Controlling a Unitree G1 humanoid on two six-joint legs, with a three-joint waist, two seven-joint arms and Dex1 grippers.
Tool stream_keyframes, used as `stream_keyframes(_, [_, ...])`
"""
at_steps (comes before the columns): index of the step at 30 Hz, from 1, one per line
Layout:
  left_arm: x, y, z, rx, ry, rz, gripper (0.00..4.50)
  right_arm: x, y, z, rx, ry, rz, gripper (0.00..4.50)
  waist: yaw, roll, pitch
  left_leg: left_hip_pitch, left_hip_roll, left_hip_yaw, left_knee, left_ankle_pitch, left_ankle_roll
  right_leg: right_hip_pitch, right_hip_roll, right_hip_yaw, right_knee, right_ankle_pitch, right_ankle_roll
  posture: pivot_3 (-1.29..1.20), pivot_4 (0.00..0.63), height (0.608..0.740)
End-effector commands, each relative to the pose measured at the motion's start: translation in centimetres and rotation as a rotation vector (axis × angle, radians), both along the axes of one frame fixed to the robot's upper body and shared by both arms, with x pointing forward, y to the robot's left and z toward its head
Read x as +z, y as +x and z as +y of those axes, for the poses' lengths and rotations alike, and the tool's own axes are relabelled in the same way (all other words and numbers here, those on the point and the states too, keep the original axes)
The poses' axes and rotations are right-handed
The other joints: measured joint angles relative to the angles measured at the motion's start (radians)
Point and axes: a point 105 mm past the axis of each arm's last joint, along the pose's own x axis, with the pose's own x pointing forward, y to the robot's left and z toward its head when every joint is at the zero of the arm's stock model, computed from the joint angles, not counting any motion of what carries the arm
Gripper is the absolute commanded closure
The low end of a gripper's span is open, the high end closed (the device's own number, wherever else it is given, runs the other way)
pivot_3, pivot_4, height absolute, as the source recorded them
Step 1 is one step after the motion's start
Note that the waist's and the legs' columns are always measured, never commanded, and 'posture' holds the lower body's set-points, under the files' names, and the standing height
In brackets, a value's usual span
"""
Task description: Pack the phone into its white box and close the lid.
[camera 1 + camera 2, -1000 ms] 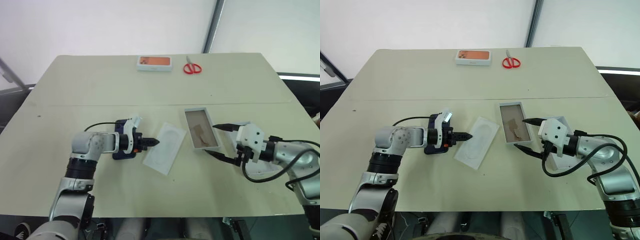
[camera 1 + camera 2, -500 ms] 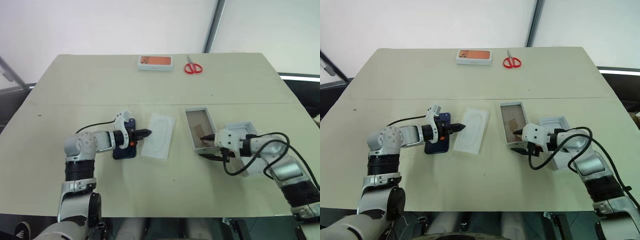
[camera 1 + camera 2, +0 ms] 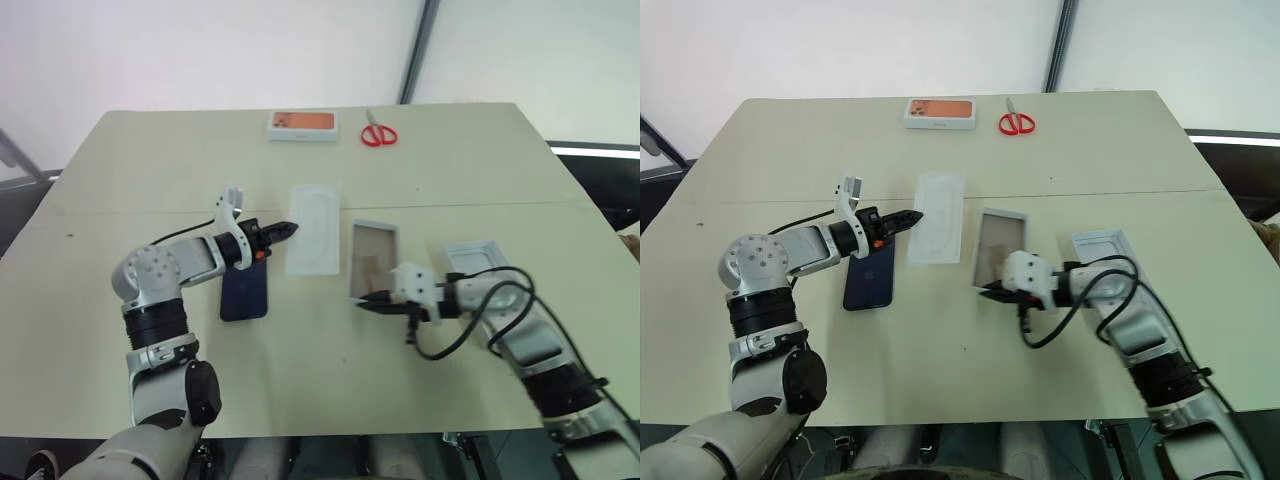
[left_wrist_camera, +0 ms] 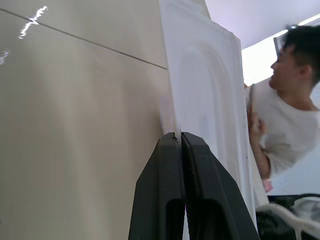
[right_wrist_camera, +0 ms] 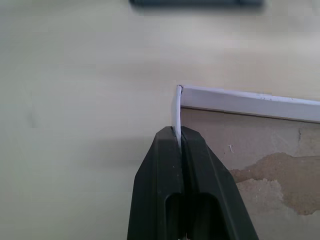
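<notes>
Table space is being sorted for packing: the white box sits at frame centre, the right gripper clamped on its near wall, probably to drag or steady it. The lid waits right of it, the phone lies left of centre, and the left gripper pinches the flat insert's edge, likely moving it aside.

An orange-faced white box and red scissors lie near the table's far edge, a flat white insert nearer.
</notes>
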Motion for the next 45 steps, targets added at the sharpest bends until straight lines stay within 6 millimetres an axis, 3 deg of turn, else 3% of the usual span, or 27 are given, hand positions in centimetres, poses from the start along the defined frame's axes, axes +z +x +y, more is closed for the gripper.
stream_keyframes(1, [0.6,0.0,0.0,-0.003,-0.003,-0.021,4.50,0.5,-0.6,1.3,-0.002,0.022,0.000,4.46,0.001,0.000,0.000,0.000,0.000,0.000,0.000,0.000,0.000,0.000,0.000,0.000,0.000,0.000,0.000,0.00,0.150,0.740])
stream_keyframes(4, [0.4,0.1,-0.2,-0.006,0.005,-0.017,4.50,1.1,0.0,1.7,-0.058,0.060,0.007,4.46,0.001,0.000,0.000,0.000,0.000,0.000,0.000,0.000,0.000,0.000,0.000,0.000,0.000,0.000,0.000,0.00,0.150,0.740])
stream_keyframes(8, [0.1,0.0,-0.5,-0.013,0.007,-0.014,4.50,1.6,0.7,1.2,-0.094,0.062,-0.021,2.56,0.000,0.000,0.000,0.000,0.000,0.000,0.000,-0.001,0.001,0.000,0.000,0.000,0.000,0.000,0.000,0.00,0.150,0.740])
stream_keyframes(11, [0.0,-0.1,-0.8,-0.023,0.009,-0.013,4.50,2.4,0.1,1.2,-0.067,0.083,-0.038,1.02,0.000,0.000,0.000,0.000,0.000,0.000,0.000,-0.001,0.001,0.000,0.000,0.000,0.000,0.000,0.000,0.00,0.150,0.740])
stream_keyframes(14, [-0.3,-0.3,-1.1,-0.032,0.019,-0.011,4.50,3.3,-0.3,-0.1,-0.069,0.088,-0.045,1.02,0.001,0.000,0.000,-0.001,0.000,0.000,0.000,-0.001,0.002,0.000,0.000,0.000,0.000,0.000,0.000,0.00,0.150,0.740])
stream_keyframes(25, [-1.8,-1.1,-4.9,-0.124,0.092,-0.023,4.50,4.3,-0.8,-8.7,-0.280,0.031,-0.027,1.02,0.003,-0.001,0.000,-0.001,0.000,0.000,0.000,-0.003,0.004,0.000,0.000,0.000,0.000,0.000,0.000,0.00,0.150,0.740])
stream_keyframes(30, [-2.7,-1.4,-6.6,-0.171,0.150,-0.021,4.50,4.4,-0.3,-9.0,-0.326,0.055,-0.050,1.02,0.002,-0.001,0.001,-0.001,0.000,0.001,0.000,-0.003,0.004,0.000,0.000,0.000,0.000,0.000,0.000,0.00,0.150,0.740])
stream_keyframes(36, [-2.8,-1.4,-6.7,-0.166,0.164,-0.031,4.50,4.1,-0.1,-8.8,-0.333,0.058,-0.058,1.02,0.003,-0.001,0.001,-0.001,0.000,0.000,0.000,-0.003,0.004,0.000,0.000,0.000,0.000,0.000,0.000,0.00,0.150,0.740])
stream_keyframes(39, [-2.6,-1.3,-6.8,-0.165,0.169,-0.047,3.53,3.8,-0.1,-8.8,-0.329,0.044,-0.063,0.96,0.004,-0.001,0.001,-0.001,0.000,0.000,0.000,-0.003,0.004,0.000,0.000,0.000,0.000,0.000,0.000,0.00,0.150,0.740])
stream_keyframes(45, [-2.0,-1.1,-6.5,-0.138,0.171,-0.068,0.43,3.8,0.3,-8.6,-0.325,0.050,-0.068,0.96,0.004,-0.001,0.001,-0.001,0.000,0.000,0.001,-0.003,0.004,0.000,0.000,0.000,0.000,0.000,0.000,0.00,0.150,0.740])
